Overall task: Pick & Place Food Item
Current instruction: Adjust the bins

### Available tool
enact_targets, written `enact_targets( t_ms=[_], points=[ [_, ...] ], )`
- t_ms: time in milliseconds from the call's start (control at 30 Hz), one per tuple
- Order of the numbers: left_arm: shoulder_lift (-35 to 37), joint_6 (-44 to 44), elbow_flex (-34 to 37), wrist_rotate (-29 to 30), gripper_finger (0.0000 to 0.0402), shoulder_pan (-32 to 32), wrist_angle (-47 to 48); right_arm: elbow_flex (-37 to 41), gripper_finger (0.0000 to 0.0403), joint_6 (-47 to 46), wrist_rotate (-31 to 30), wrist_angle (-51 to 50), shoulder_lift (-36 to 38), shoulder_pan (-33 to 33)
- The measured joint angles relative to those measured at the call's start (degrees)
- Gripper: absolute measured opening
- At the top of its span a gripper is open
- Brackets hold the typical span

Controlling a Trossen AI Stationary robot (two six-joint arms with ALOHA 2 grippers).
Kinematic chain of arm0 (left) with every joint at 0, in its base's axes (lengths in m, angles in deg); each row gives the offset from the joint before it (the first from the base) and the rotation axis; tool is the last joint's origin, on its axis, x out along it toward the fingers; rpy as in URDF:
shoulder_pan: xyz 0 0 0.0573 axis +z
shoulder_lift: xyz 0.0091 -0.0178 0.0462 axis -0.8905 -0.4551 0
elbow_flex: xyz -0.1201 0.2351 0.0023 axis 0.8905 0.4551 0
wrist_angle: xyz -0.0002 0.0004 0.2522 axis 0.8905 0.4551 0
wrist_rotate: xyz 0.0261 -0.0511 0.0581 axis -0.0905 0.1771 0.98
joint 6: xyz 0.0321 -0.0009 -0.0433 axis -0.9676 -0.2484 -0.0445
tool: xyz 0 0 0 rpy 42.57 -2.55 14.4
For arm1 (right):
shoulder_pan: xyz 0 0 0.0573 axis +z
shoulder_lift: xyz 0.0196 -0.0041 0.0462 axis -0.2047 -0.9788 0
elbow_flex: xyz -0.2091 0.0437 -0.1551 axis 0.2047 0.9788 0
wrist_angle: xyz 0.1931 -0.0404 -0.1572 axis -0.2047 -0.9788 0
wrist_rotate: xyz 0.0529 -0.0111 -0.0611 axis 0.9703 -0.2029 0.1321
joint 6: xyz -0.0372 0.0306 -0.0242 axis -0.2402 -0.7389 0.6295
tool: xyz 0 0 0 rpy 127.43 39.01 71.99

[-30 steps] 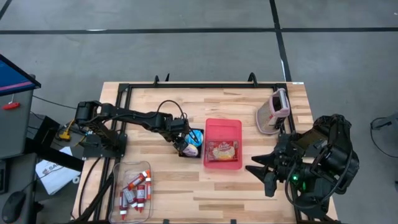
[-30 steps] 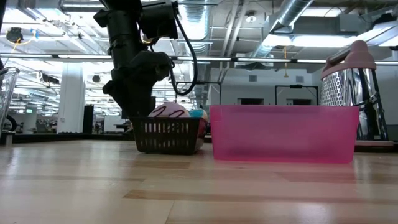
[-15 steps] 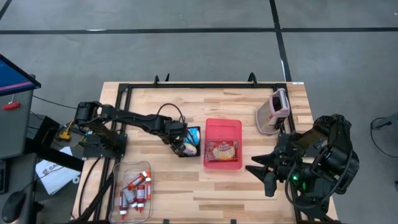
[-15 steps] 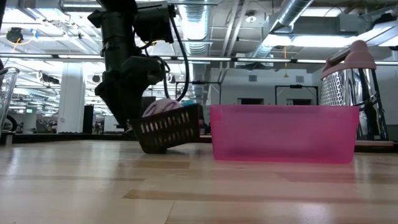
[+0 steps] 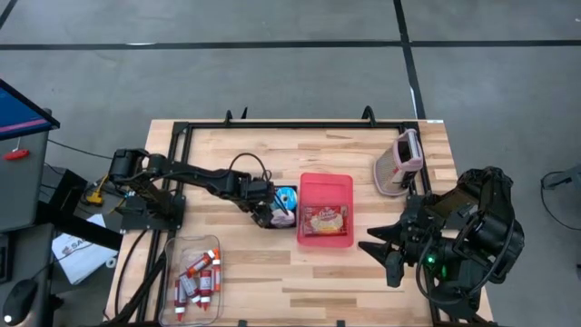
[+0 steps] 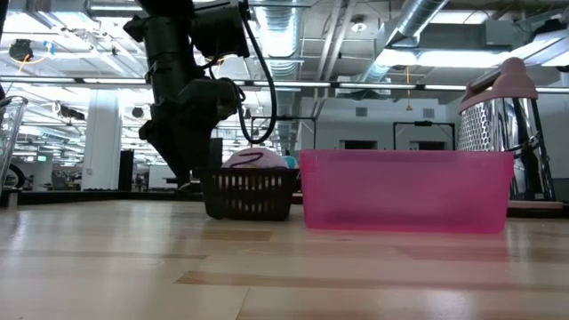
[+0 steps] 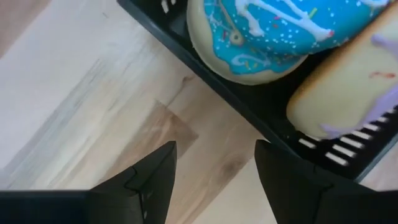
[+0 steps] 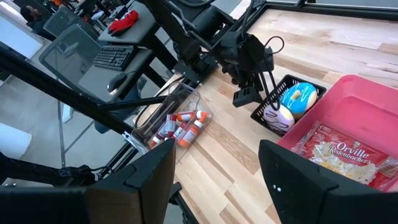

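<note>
A small black basket [image 5: 289,224] stands flat on the wooden table, just left of a pink bin [image 5: 325,184]. In it lie a blue-iced donut [image 7: 267,31] and a cream pastry with purple lines [image 7: 348,93]. My left gripper [image 7: 211,180] points steeply down, open, over bare wood beside the basket's left wall [image 6: 249,191]; nothing is between its fingers. My right gripper [image 5: 381,254] hangs open high over the table's right side. A popcorn bag [image 5: 325,220] lies in the pink bin. My left gripper has one finger [image 7: 292,180] close to the basket's outer wall [image 7: 249,112]. I cannot tell whether the two touch. The other finger is over bare wood.
A metal grater with a pink top [image 5: 398,163] stands at the far right. A clear tub of small red-capped bottles [image 5: 195,277] sits at the near left. Bare wood lies between the tub and the basket and in front of the pink bin.
Half a second ago the basket stood tipped, its side toward the pink bin raised. It has dropped flat again and now stands a little closer to the pink bin. My left gripper has stayed open beside it.
</note>
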Motion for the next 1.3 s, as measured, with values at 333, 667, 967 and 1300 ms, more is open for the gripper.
enact_targets(
  t_ms=[333, 667, 967, 1300],
  points=[
    [0.0, -0.4, 0.0, 0.5, 0.0214, 1.4, -2.5, 0.0, 0.0223, 0.0, 0.0, 0.0, 0.0, 0.0],
    [2.7, -2.8, 0.0, 0.6, 0.0214, 1.4, 1.9, 0.0, 0.0223, 0.0, 0.0, 0.0, 0.0, 0.0],
    [19.5, -11.4, 4.7, 4.9, 0.0214, -2.8, -4.6, 0.0, 0.0223, 0.5, 0.0, 0.0, 0.0, 0.1],
    [43.4, -9.8, 28.6, 7.1, 0.0214, -5.2, -33.8, 0.8, 0.0218, 2.1, 7.9, 0.2, 0.1, -3.2]
  ],
)
